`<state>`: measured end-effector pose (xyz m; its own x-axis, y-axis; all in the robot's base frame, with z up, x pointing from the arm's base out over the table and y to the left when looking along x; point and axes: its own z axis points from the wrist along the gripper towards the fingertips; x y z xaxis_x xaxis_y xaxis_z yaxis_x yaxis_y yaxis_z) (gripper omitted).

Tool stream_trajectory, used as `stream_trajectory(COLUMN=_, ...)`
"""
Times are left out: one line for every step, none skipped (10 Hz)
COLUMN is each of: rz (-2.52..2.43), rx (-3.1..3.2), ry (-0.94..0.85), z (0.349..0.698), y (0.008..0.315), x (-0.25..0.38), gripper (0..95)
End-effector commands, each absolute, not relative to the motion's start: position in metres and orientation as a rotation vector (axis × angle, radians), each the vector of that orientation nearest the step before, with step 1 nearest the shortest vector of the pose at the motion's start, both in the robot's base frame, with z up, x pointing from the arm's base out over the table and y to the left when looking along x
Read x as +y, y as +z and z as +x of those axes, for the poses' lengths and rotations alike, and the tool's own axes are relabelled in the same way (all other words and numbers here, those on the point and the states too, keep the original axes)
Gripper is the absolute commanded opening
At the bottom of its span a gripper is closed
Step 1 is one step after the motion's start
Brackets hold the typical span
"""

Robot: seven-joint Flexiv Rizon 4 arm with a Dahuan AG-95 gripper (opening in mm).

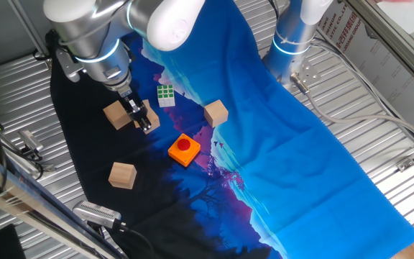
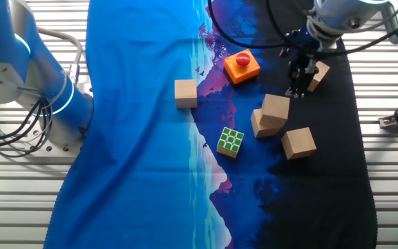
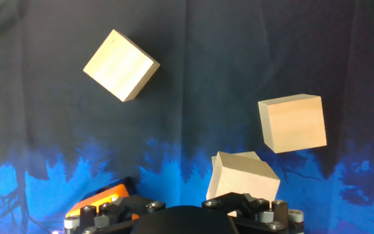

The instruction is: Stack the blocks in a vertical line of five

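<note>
A ribbed metal table [image 1: 379, 86] draped with a blue-and-black printed cloth [image 1: 279, 122], wooden blocks scattered across its dark side.

My gripper [image 1: 141, 116] hangs low over the black part of the cloth; my fingers are parted wide and hold nothing, with a block [image 2: 318, 75] partly hidden behind them. Just beside me, two blocks [image 2: 273, 114] overlap, one resting tilted on the other. Another block [image 2: 298, 143] lies a little farther off on the black cloth, and one more block [image 2: 185, 93] sits apart on the blue. The orange button square [image 2: 241, 66] is near me, and the green-and-white puzzle cube [image 2: 230, 142] lies at the colour boundary.
</note>
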<state>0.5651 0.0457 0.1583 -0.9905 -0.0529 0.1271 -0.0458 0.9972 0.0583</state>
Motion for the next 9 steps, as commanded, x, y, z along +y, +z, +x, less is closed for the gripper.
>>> stream_trajectory(rz=0.078, rx=-3.008, ry=-0.084, z=0.564, y=0.158, x=0.044, gripper=95.0)
stream_trajectory(rz=0.077, rx=-3.010, ry=-0.082, z=0.562, y=0.155, x=0.040, gripper=95.0)
stream_trajectory(rz=0.087, rx=-3.010, ry=-0.082, z=0.561, y=0.153, x=0.035, gripper=95.0)
stream_trajectory(rz=0.095, rx=-3.012, ry=-0.077, z=0.562, y=0.151, x=0.031, gripper=95.0)
stream_trajectory(rz=0.100, rx=-3.012, ry=-0.076, z=0.563, y=0.151, x=0.030, gripper=95.0)
stream_trajectory(rz=0.117, rx=-3.010, ry=-0.073, z=0.565, y=0.150, x=0.025, gripper=95.0)
stream_trajectory(rz=0.129, rx=-3.011, ry=-0.075, z=0.567, y=0.150, x=0.020, gripper=95.0)
stream_trajectory(rz=0.138, rx=-3.013, ry=-0.082, z=0.569, y=0.151, x=0.013, gripper=95.0)
stream_trajectory(rz=0.171, rx=-3.012, ry=-0.079, z=0.572, y=0.153, x=0.001, gripper=95.0)
